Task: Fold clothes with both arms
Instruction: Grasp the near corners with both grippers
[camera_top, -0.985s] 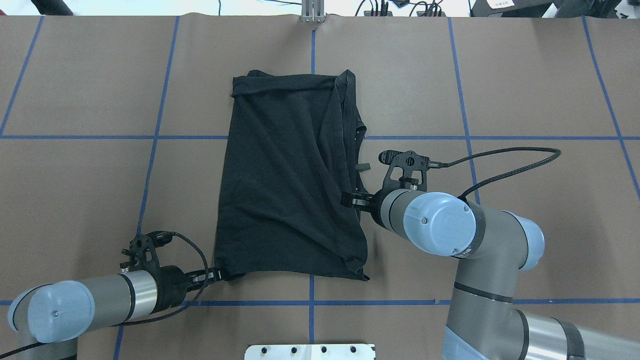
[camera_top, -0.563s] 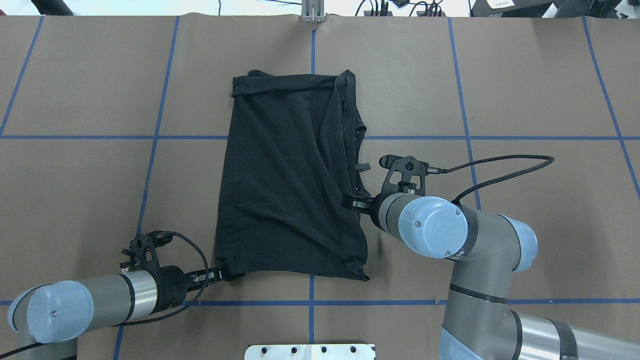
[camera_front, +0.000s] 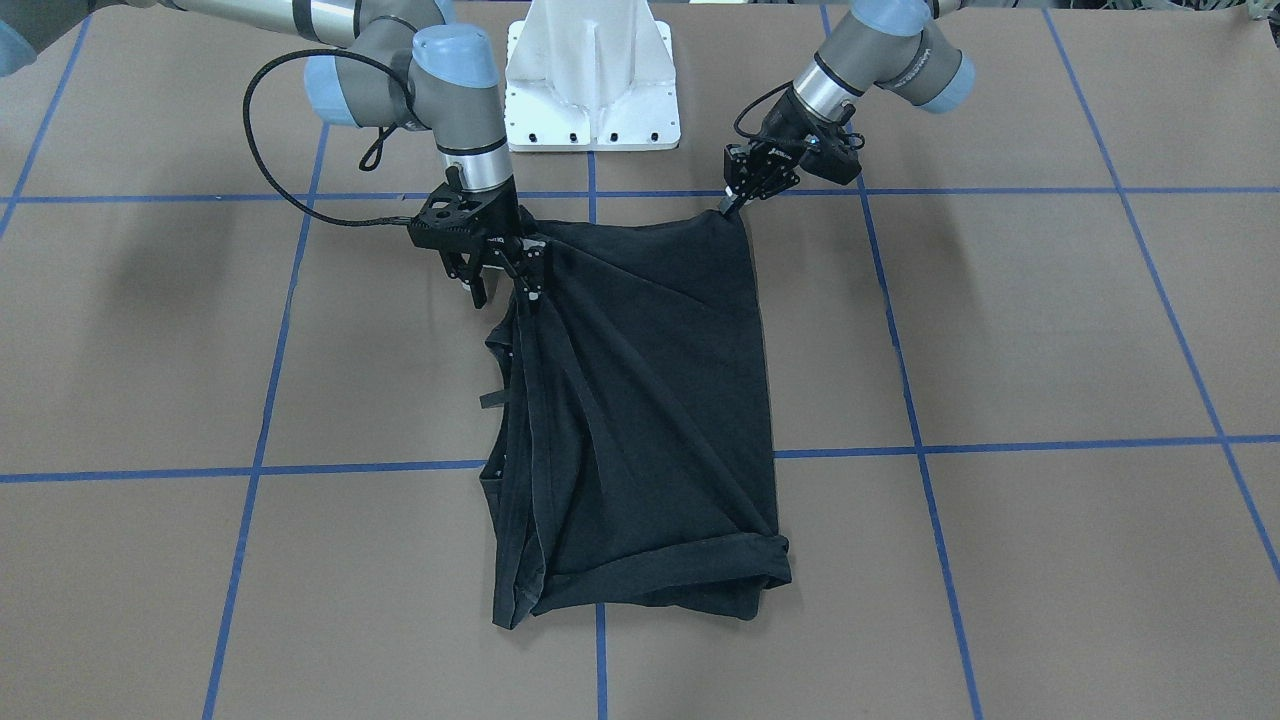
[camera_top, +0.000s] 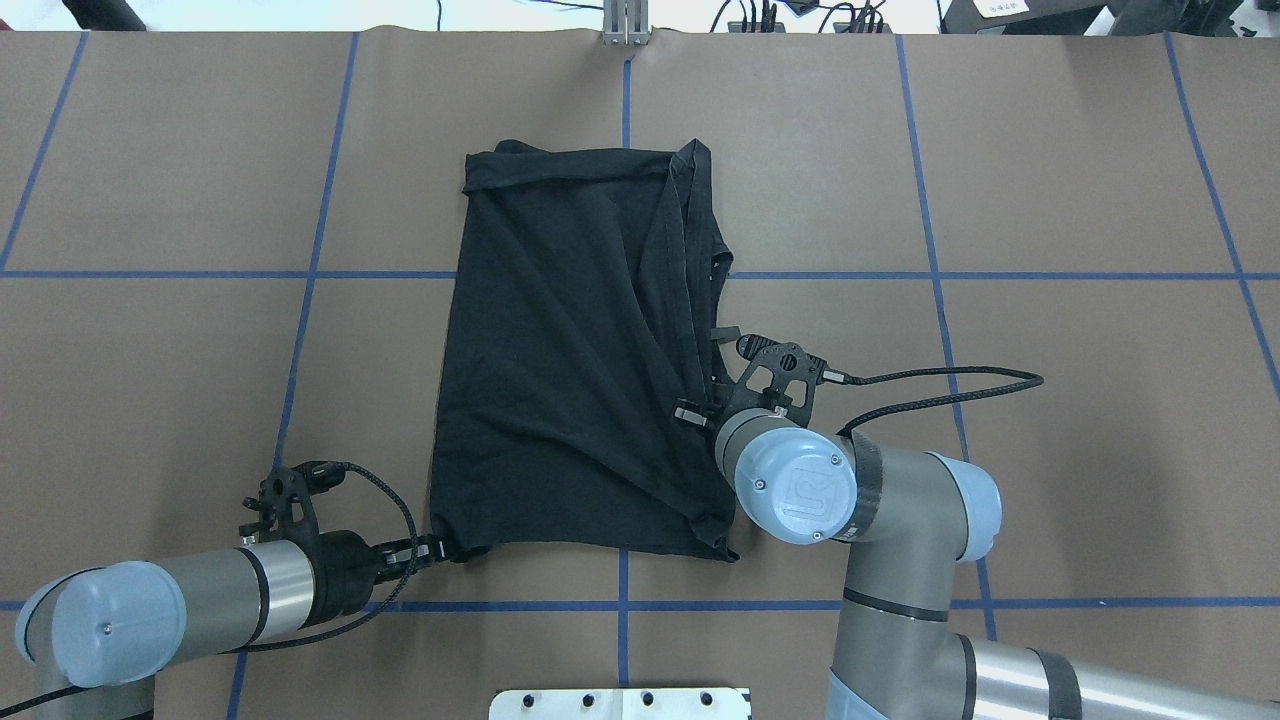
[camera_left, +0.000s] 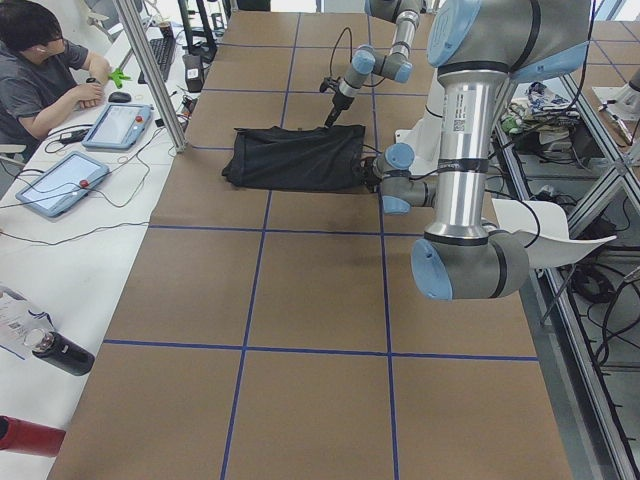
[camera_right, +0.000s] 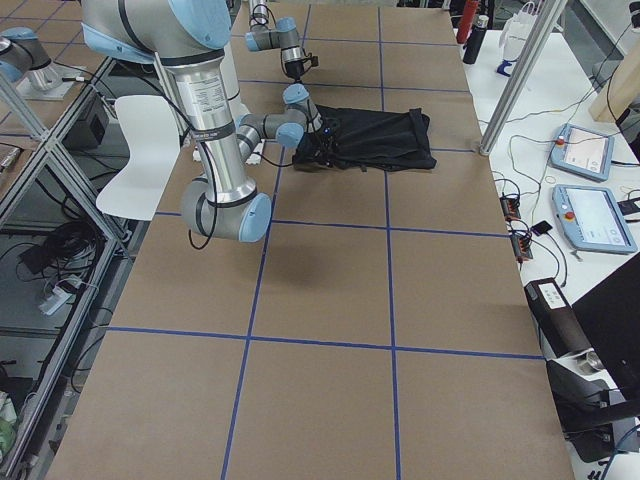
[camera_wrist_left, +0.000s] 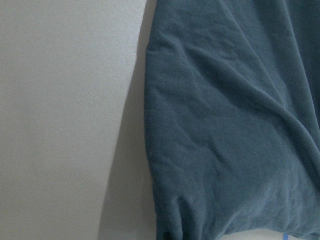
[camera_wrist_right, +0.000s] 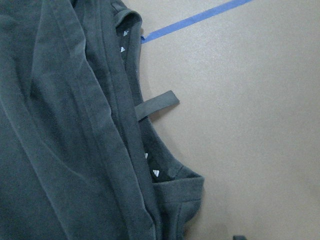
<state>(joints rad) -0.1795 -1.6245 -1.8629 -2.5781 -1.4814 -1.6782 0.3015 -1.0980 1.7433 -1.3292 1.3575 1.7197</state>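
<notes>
T-shirt: the black T-shirt (camera_top: 570, 350) is folded into a long, creased rectangle, with diagonal wrinkles running toward its 5 o'clock corner.
Place: seen from overhead, it lies at the middle of the table (camera_top: 1000, 150), its long side running from 12 to 6 o'clock.
Far end: the 12 o'clock edge is rolled over on itself.
Layers: several folded edges are stacked along the 3 o'clock side, and a small strap (camera_wrist_right: 157, 104) sticks out there onto the bare table.
Left gripper: the left gripper (camera_top: 432, 548) is at the shirt's 7 o'clock corner, its fingers drawn together on the cloth.
Right gripper: the right gripper (camera_front: 507, 290) is at the shirt's 4 o'clock edge with its fingers spread apart. One finger is over the cloth and the other over the table, and it holds nothing.
Arms: the left arm (camera_top: 200, 600) lies low from 8 o'clock, and the right arm (camera_top: 900, 490) comes in from 5 o'clock, bent down at the wrist.
Table: it is brown and crossed by a grid of blue tape (camera_top: 800, 275).
Base: the white base (camera_front: 590, 70) stands at 6 o'clock, just beyond the shirt.
Side bench: a person (camera_left: 40, 70) sits by two tablets (camera_left: 115, 125).
</notes>
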